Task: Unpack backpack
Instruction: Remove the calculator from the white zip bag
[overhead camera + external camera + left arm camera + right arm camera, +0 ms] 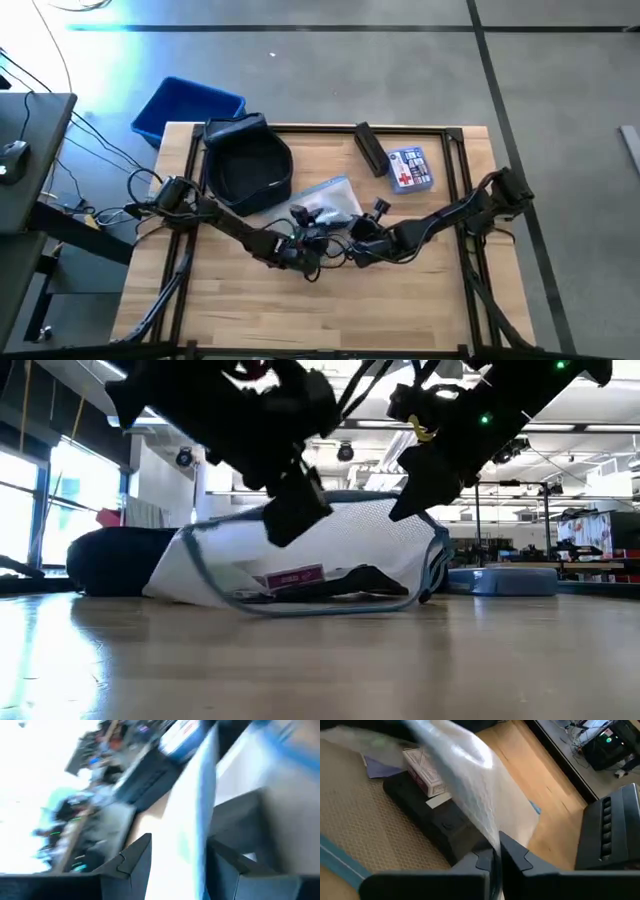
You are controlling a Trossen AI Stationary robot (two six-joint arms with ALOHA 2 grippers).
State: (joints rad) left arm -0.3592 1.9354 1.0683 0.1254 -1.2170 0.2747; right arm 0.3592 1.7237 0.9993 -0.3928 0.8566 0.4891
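Note:
The dark navy backpack (245, 165) lies on its back at the table's far left, mouth open; in the low view it shows as a dark mound (110, 560). A clear pouch (325, 200) with blue trim lies mid-table, holding a pink-and-white card box (422, 772) and a flat black item (435, 820). My right gripper (496, 857) is shut on the pouch's clear wall. My left gripper (180, 860) is open, and the pouch's blue-trimmed edge (200, 840) runs between its fingers. Both grippers (300, 240) (355, 245) stand at the pouch's near side. My left gripper has its fingers on either side of the pouch's blue-trimmed edge; whether they touch it, I cannot tell. My right gripper pinches the pouch's clear upper wall (487, 827) between its two fingers, coming slanting down from the table's right and near side. The wall is drawn up into a ridge, while the pouch's underside (320, 600) stays on the table.
A bright blue bin (185, 108) stands beyond the table's far left corner. A black bar-shaped item (370, 148) and a blue-and-white pack with a red cross (410, 168) lie at the far right. Bare wood (330, 310) spans the near half.

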